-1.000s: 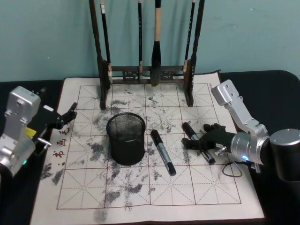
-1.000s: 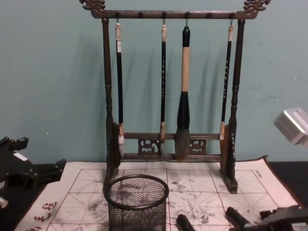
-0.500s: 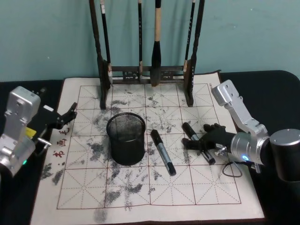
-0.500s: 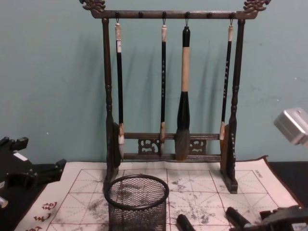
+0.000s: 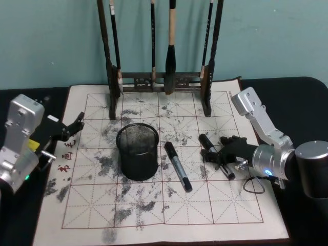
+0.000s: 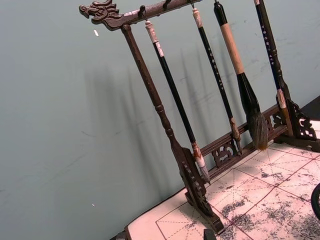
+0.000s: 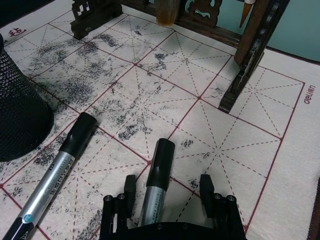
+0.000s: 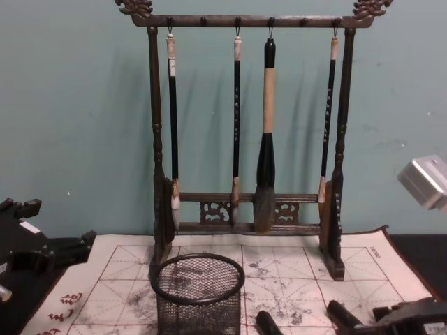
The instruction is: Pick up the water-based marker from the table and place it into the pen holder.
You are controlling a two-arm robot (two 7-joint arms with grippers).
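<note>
Water-based marker (image 7: 156, 190) flat on mat (image 7: 240, 125), between spread fingers (image 7: 206, 186) of right hand (image 7: 168, 182), not clamped yet. Likely light, rigid, slick round barrel, prone to roll: best pinched mid-barrel. Pen holder (image 5: 137, 151) past second marker (image 7: 55, 172) beside hand. Left hand (image 5: 69, 128) parked far off.

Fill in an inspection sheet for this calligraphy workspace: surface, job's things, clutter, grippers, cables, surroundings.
Surface: dark table bearing an ink-stained grid mat.
Job's things: pen holder upright on mat; middle marker and right marker lying right of it.
Clutter: brush rack with four hanging brushes, at mat's back.
Grippers: right gripper open, jaws either side of right marker; left gripper idle at mat's left edge.
Cables: thin loop by right wrist.
Surroundings: teal wall.
</note>
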